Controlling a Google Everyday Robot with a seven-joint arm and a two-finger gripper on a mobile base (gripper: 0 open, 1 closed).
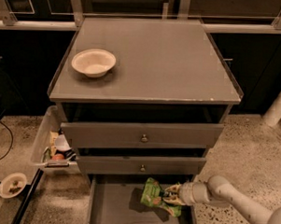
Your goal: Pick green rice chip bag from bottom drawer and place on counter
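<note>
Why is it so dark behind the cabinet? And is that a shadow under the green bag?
In the camera view, light seems to fall from above: the counter looks bright, while the background is black. Yes, a dark shadow lies on the bottom drawer floor under the green rice chip bag, which the gripper holds low at the right.

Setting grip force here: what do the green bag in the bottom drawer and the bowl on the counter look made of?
The green rice chip bag, gripped by the tool in the bottom drawer, looks like thin plastic film: crinkled, slightly glossy. The bowl on the counter looks pale and matte, with a thin rim; paper, plastic or ceramic, I cannot tell.
</note>
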